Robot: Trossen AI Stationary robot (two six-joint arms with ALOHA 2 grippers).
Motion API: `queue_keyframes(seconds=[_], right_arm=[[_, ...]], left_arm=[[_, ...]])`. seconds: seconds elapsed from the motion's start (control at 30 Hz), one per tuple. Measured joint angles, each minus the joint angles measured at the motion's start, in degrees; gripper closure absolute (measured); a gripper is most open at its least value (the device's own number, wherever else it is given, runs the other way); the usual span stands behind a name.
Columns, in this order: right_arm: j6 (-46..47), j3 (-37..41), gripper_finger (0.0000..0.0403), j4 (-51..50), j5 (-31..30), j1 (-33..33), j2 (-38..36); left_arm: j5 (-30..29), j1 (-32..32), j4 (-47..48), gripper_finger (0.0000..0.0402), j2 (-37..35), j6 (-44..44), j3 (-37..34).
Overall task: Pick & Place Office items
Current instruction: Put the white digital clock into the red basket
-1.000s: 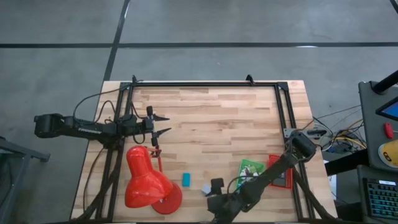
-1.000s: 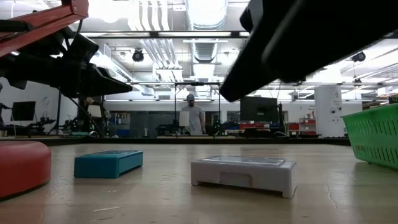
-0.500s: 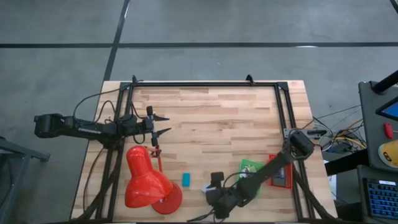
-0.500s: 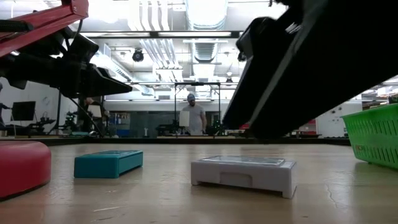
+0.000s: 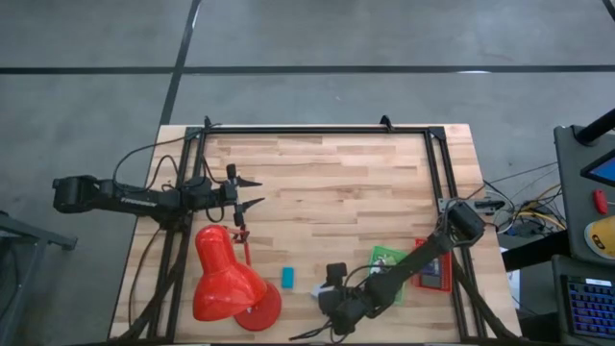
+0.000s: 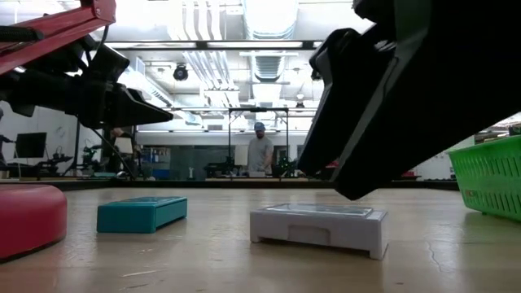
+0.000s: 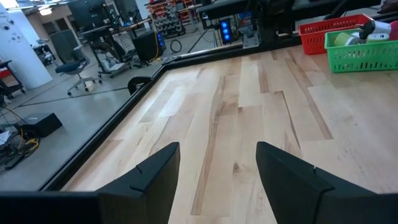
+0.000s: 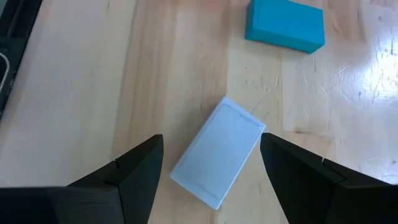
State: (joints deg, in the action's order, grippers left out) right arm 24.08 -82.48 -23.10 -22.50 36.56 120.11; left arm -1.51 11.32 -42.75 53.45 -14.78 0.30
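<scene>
A white flat block lies flat on the wood near the table's near edge and shows in the low view and, half hidden by the arm, in the high view. A teal block lies just to its left. My right gripper hangs open above the white block, one finger on each side, clear of it. My left gripper waits open over bare wood near the table's left edge.
A big red desk lamp stands left of the teal block, with its base close by. A green tray and a red tray sit to the right. A person stands in the room beyond the table.
My right gripper has swung from the table's near edge toward the white block and come down over it, staying open. The blocks have not moved.
</scene>
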Motion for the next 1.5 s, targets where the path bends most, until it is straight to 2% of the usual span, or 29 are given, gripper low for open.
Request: queue_keyframes(seconds=[0.87, 1.5], right_arm=[[1.8, 0.0, 0.0138, 2.8, 0.1, 0.0, 0.0], [1.5, 0.5, 0.0138, 0.8, 0.6, -0.1, 0.0]], left_arm=[[0.0, 0.0, 0.0, 0.0184, 0.0, 0.0, 0.0], [0.0, 0.0, 0.0, 0.0184, 0.0, 0.0, 0.0]])
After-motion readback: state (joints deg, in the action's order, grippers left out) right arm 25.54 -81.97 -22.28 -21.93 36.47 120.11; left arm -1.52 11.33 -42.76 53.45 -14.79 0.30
